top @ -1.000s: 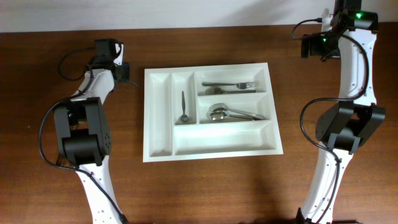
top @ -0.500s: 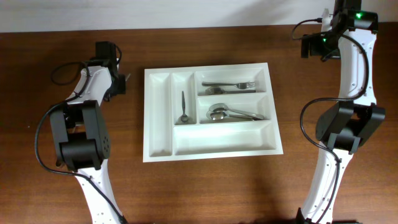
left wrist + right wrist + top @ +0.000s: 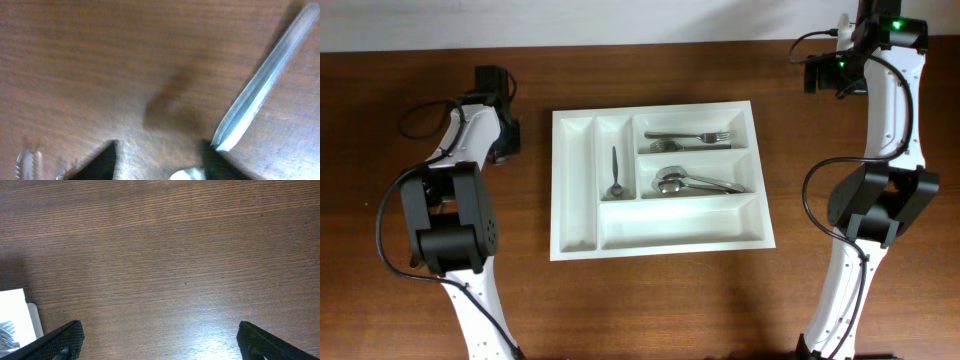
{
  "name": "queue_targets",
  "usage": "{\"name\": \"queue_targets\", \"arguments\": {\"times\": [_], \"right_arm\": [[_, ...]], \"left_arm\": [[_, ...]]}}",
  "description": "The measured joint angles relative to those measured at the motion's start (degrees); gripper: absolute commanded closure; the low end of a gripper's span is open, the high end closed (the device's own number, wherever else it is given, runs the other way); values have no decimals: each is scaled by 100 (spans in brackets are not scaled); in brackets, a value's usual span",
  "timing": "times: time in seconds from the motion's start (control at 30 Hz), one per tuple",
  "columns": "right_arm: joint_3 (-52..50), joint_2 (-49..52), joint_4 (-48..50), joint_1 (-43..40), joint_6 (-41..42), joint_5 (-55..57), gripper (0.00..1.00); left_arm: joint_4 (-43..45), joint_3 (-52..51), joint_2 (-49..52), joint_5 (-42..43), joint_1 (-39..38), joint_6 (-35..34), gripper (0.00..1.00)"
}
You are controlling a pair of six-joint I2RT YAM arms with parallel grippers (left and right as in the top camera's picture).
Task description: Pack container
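For the left gripper [image 3: 160,161]: stands released, jaws parted low over the brown table [image 3: 100,60], grasps nothing. Has a translucent blade-like piece [image 3: 260,90] slanting away ahead on the right of its wrist view, flat on the wood, near end just beside one jaw tip.

For the right gripper [image 3: 160,341]: hangs released too, jaws spread wide over bare wood, holds nothing.

For the container [image 3: 680,226]: sits flat between both grippers, near the left one on its right, well apart from the right one on its left. Holds forks [image 3: 688,137] in the far crosswise compartment, spoons [image 3: 695,182] in the middle one, a single spoon [image 3: 615,172] in the second narrow one.
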Motion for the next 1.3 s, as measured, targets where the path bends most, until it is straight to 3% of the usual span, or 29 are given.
{"name": "queue_targets", "arguments": {"times": [0.27,0.33,0.4,0.6,0.97,1.07,1.3], "right_arm": [[0,0,0,0,2,0,1],[0,0,0,0,2,0,1],[0,0,-2,0,2,0,1],[0,0,0,0,4,0,1],[0,0,0,0,-2,0,1],[0,0,0,0,2,0,1],[0,0,0,0,-2,0,2]], "left_arm": [[-365,964,87,57,-42,623,30],[-529,1128,83,57,-42,728,35],[-946,1147,83,168,-42,820,39],[-1685,1147,83,778,-44,857,38],[-2149,1147,83,966,-46,855,40],[-2229,1147,83,990,-46,852,46],[-2273,1147,83,1318,-31,852,46]]}}
